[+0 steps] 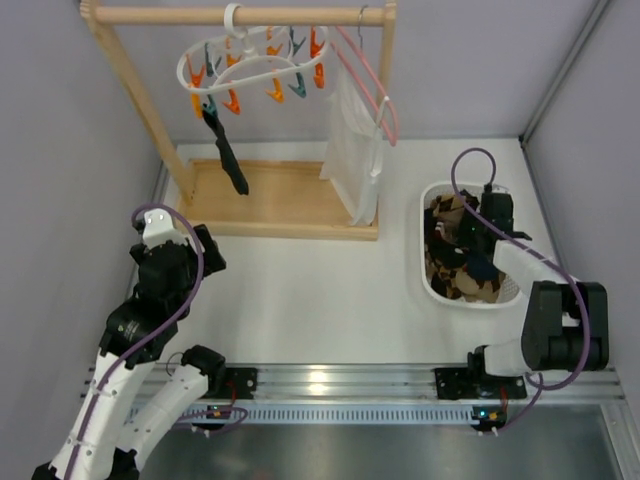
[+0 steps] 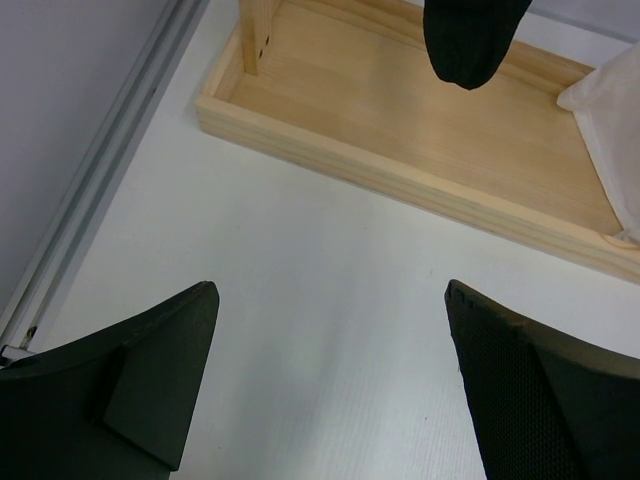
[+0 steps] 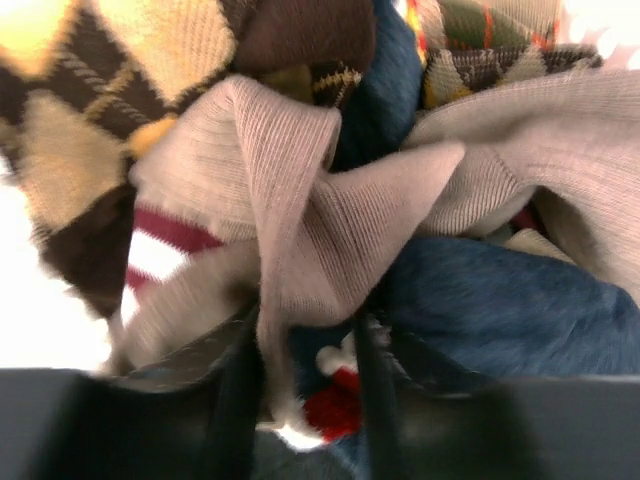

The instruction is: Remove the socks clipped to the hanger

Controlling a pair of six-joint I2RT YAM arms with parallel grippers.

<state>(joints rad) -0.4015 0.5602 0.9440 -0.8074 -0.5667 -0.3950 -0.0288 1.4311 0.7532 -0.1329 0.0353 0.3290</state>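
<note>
Hanging from the top rail of the pale wooden rack (image 1: 180,15), the white plastic oval clip-hanger (image 1: 250,68) holds one long dark sock (image 1: 228,155) by a clip in the top view. Right of the rack, on the white table (image 1: 320,290), a white plastic basket (image 1: 420,255) holds a pile of argyle and dark socks (image 1: 450,275). The right claw (image 1: 470,250) reaches into it. The left claw (image 1: 208,252) hovers just in front of the rack's left corner.

In the left wrist view, the left claw (image 2: 330,380) is spread wide and empty over the table, with the dark sock's toe (image 2: 468,40) above the rack's base.

In the right wrist view, the right claw (image 3: 300,400) is partly open, at a grey-brown ribbed sock (image 3: 300,230) atop the pile.
</note>
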